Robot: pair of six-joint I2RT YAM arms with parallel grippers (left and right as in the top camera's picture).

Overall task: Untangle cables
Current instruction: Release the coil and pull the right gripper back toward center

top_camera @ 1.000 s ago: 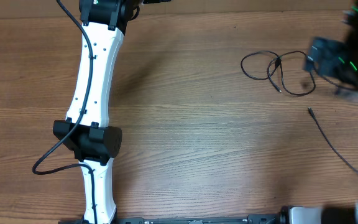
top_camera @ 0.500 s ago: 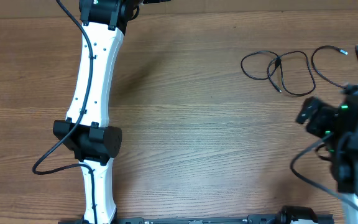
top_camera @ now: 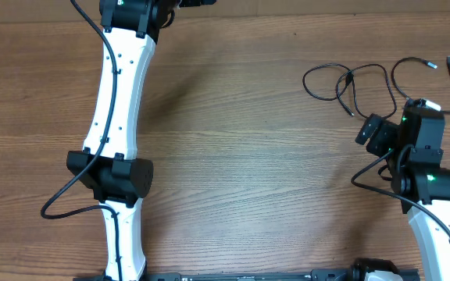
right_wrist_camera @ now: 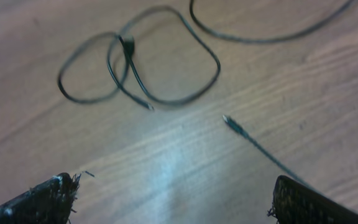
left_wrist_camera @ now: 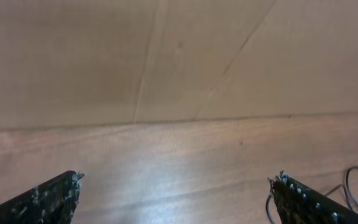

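Note:
The cables lie on the wooden table at the back right. One thin black cord forms a double loop [top_camera: 350,82], which also shows in the right wrist view [right_wrist_camera: 135,68]. A second cord [top_camera: 401,78] curves to its right and runs under my right arm. In the right wrist view, a loose plug end [right_wrist_camera: 229,119] lies just ahead of the jaws. My right gripper [top_camera: 373,129] [right_wrist_camera: 176,199] is open and empty, a little short of the loops. My left gripper [left_wrist_camera: 176,190] is open and empty over bare wood, at the overhead view's top edge.
My left arm [top_camera: 119,117] stretches from the front edge to the back of the table on the left side. A wall meets the table's back edge [left_wrist_camera: 166,121] ahead of the left gripper. A bit of cable [left_wrist_camera: 353,183] shows at that view's right edge.
My right arm swung from the far right edge toward the front, then back to just below the cables. The second cord now lies at the back right. The left arm has not moved.

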